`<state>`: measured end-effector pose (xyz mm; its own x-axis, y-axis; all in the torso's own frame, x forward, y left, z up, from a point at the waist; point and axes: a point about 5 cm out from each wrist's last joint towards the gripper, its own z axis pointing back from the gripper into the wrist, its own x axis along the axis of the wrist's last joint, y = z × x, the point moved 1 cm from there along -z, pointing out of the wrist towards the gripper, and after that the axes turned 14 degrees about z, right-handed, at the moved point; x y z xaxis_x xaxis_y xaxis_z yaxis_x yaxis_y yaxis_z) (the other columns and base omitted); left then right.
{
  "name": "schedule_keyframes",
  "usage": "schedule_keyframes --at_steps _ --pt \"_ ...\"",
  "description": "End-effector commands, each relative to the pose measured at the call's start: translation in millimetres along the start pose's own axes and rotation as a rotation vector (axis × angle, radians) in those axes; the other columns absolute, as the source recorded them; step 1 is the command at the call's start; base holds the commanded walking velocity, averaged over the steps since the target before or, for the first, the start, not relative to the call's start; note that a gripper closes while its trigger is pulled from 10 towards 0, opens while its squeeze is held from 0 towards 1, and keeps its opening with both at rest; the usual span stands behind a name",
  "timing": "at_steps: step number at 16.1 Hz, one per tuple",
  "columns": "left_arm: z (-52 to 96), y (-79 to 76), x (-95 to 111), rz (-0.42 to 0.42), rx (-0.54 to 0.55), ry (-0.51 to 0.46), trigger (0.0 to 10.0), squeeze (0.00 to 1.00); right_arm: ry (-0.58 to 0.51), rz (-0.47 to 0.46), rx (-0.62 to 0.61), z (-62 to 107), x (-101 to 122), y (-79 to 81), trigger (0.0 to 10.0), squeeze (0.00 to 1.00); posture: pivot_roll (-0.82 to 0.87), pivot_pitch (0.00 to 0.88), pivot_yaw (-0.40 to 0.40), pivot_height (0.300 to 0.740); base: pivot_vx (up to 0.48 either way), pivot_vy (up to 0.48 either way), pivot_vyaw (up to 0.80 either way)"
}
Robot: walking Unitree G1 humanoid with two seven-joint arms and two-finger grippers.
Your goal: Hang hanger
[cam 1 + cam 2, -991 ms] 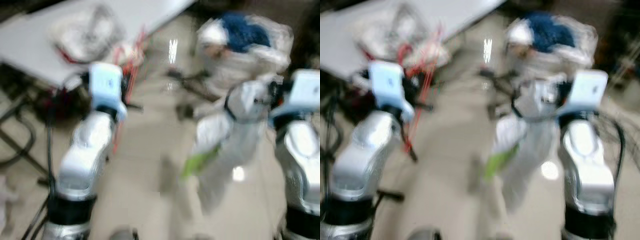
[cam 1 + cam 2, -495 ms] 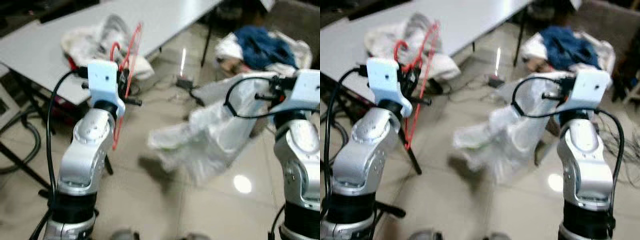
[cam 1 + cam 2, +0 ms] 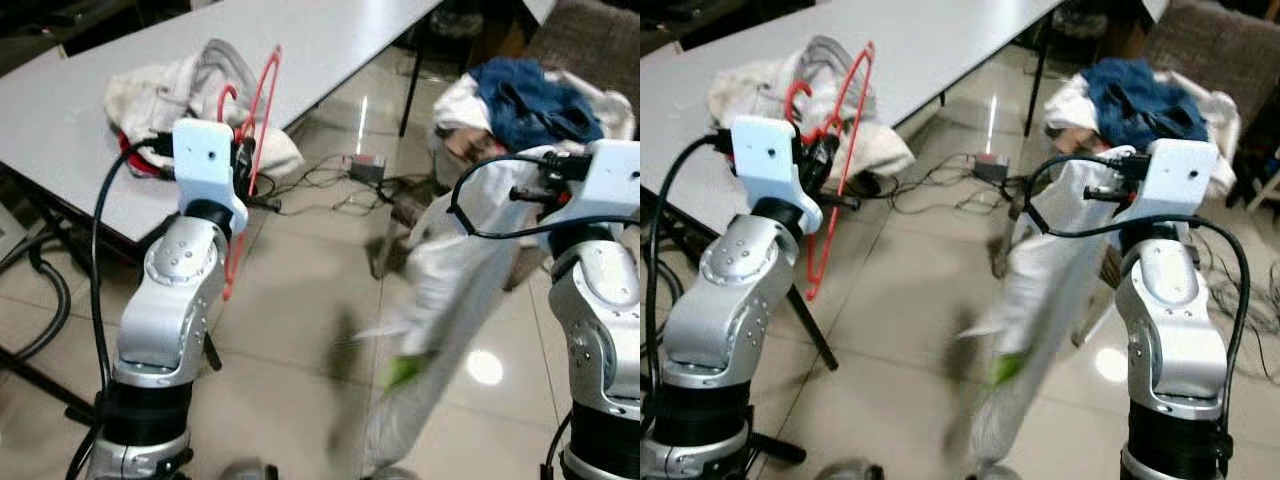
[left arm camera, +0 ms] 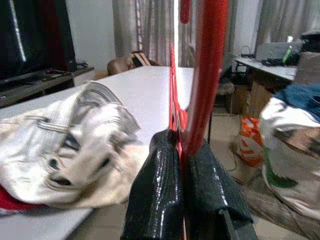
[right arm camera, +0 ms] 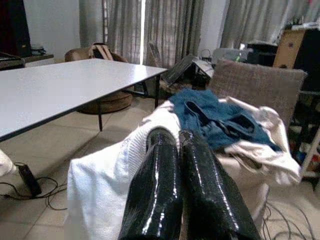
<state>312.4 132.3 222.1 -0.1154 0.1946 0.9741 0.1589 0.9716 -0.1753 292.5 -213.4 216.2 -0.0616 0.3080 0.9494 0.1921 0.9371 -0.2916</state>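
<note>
A red wire hanger (image 3: 256, 130) stands upright in my left gripper (image 4: 182, 150), whose fingers are shut on its rod (image 4: 200, 95), just off the white table's (image 3: 330, 40) near edge. My right gripper (image 5: 180, 150) is shut on a white garment (image 3: 450, 300) that hangs from it toward the floor, blurred, with a green patch (image 3: 402, 371) low down. The right fingers (image 5: 200, 190) pinch the cloth's top edge (image 5: 110, 170).
A cream and red heap of clothes (image 3: 170, 90) lies on the table. A chair (image 5: 255, 85) behind holds a pile of blue and white clothes (image 3: 530, 90). Cables and a power brick (image 3: 365, 165) lie on the tiled floor beside the table leg (image 3: 410, 95).
The white garment, which billowed out sideways half a second ago, now hangs straight down from my right gripper. The camera has steadied. Both grippers have shifted level, at about the same height.
</note>
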Motion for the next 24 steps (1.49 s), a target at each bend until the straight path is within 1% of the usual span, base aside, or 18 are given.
schedule_keyframes --at_steps 1,5,7,8,9,11,13,14,15,16,17,18,19,20,21,22,23,24 --pt "0.5 6.9 3.9 -0.013 0.017 -0.005 10.0 0.0 -0.024 -0.001 0.003 0.7 6.0 2.4 10.0 0.0 -0.06 0.063 -0.013 0.74 0.435 0.0 0.0" --pt "0.4 9.4 8.0 -0.033 0.016 -0.018 10.0 0.0 -0.025 -0.003 -0.005 1.9 6.3 1.9 10.0 0.0 -0.06 0.069 -0.006 0.74 0.443 0.0 0.0" --pt "-0.2 13.9 13.7 -0.06 0.025 -0.029 10.0 0.0 -0.036 0.009 -0.005 2.1 8.3 2.0 10.0 0.0 -0.06 0.069 -0.005 0.74 0.446 0.0 0.0" --pt "-1.5 21.0 21.8 -0.086 0.038 -0.05 10.0 0.0 -0.052 0.035 -0.015 -0.8 13.8 -0.1 10.0 0.0 -0.06 0.068 -0.004 0.74 0.442 0.0 0.0" --pt "-4.6 32.8 35.0 -0.117 0.068 -0.084 10.0 0.0 -0.106 0.052 -0.013 -10.4 29.6 -1.5 10.0 0.0 -0.05 0.068 -0.005 0.74 0.446 0.0 0.8" --pt "-8.8 45.8 51.6 -0.15 0.096 -0.12 10.0 0.0 -0.207 0.031 -0.011 -33.8 61.3 -2.6 10.0 0.0 -0.05 0.067 -0.003 0.74 0.448 0.0 0.8" --pt "-10.4 49.9 53.3 -0.172 0.102 -0.121 10.0 0.0 -0.265 -0.005 0.0 -58.7 85.2 1.8 10.0 0.0 -0.05 0.064 0.003 0.74 0.444 0.0 0.8" --pt "-10.7 50.2 52.9 -0.175 0.105 -0.12 10.0 0.0 -0.293 -0.015 0.008 -73.2 100.6 7.1 10.0 0.0 -0.06 0.064 0.007 0.74 0.446 0.0 0.8" --pt "-11.3 50.7 52.3 -0.175 0.105 -0.114 10.0 0.0 -0.337 -0.049 0.044 -85.7 118.5 14.8 10.0 0.0 -0.06 0.063 0.012 0.74 0.442 0.0 0.53" --pt "-12.5 51.8 52.1 -0.177 0.107 -0.107 10.0 0.0 -0.433 -0.11 0.125 -102.6 166.4 28.7 10.0 0.0 -0.06 0.062 0.014 0.74 0.446 0.0 0.0" --pt "-12.8 52.5 52.0 -0.183 0.109 -0.106 10.0 0.0 -0.503 -0.137 0.171 -104.8 196.1 34.4 10.0 0.0 -0.05 0.062 0.014 0.74 0.442 0.0 0.0" --pt "-12.8 56.7 54.5 -0.195 0.12 -0.111 10.0 0.0 -0.81 -0.327 0.304 -82.4 296.2 32.7 10.0 0.0 -0.04 0.06 0.003 0.74 0.442 0.0 0.0" --pt "-12.3 58.5 56.1 -0.198 0.127 -0.115 10.0 0.0 -0.885 -0.401 0.325 -73.3 318.4 26.5 10.0 0.0 -0.04 0.06 0.0 0.74 0.442 0.0 0.0" --pt "-9.8 63.4 59.1 -0.211 0.15 -0.123 10.0 0.0 -0.97 -0.55 0.376 -61.5 345.0 15.5 10.0 0.0 -0.03 0.059 -0.013 0.74 0.446 0.0 0.0" --pt "-5.0 71.8 62.8 -0.228 0.189 -0.135 10.0 0.0 -1.043 -0.705 0.446 -53.6 360.5 7.9 10.0 0.0 -0.01 0.054 -0.036 0.74 0.442 0.0 0.0" --pt "-3.7 74.2 64.0 -0.235 0.2 -0.139 10.0 0.0 -1.035 -0.718 0.459 -55.5 359.7 9.8 10.0 0.0 -0.01 0.054 -0.036 0.74 0.442 0.0 0.0" --pt "-0.4 81.3 66.8 -0.25 0.237 -0.143 10.0 0.0 -0.991 -0.707 0.478 -63.2 351.7 19.6 10.0 0.0 0.0 0.051 -0.046 0.74 0.446 0.0 0.0" --pt "3.3 90.9 69.6 -0.269 0.287 -0.143 10.0 0.0 -0.926 -0.667 0.489 -76.4 333.2 35.2 10.0 0.0 0.01 0.052 -0.055 0.74 0.446 0.0 0.0"
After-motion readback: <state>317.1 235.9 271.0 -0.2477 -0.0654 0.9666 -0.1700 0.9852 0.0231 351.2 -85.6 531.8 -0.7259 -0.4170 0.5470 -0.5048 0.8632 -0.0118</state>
